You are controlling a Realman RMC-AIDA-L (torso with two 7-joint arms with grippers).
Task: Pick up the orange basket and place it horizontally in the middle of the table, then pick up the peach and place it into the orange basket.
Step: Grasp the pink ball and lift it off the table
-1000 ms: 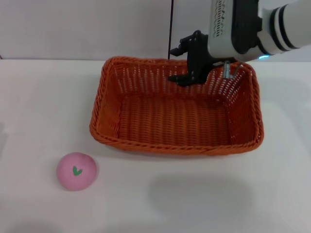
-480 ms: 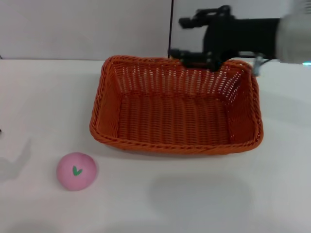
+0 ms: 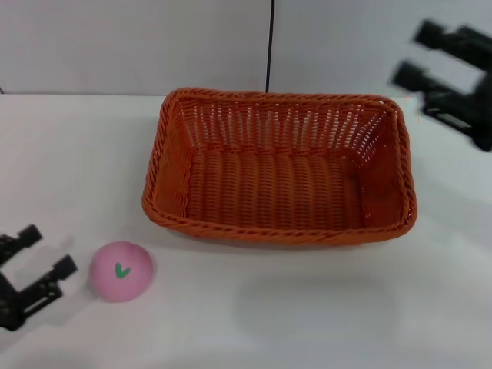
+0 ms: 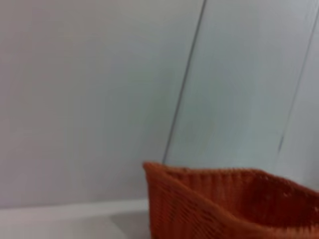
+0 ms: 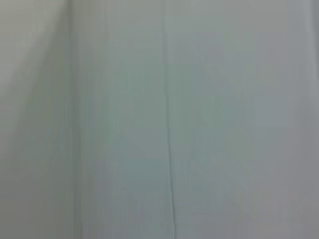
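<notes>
A robot test bench in what looks like a lab or studio: a plain white surface (image 3: 323, 307) set against bare pale-grey wall panels (image 3: 131, 46) split by a dark vertical seam (image 3: 270, 46). Only props sit out, a woven orange basket (image 3: 280, 231) and a pink toy peach (image 3: 121, 270), with no household furnishings in view.

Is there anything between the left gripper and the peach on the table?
No. In the head view the left gripper, fingers open, sits just beside the peach, and only a bare strip of the white table separates them. The orange basket lies farther off.
</notes>
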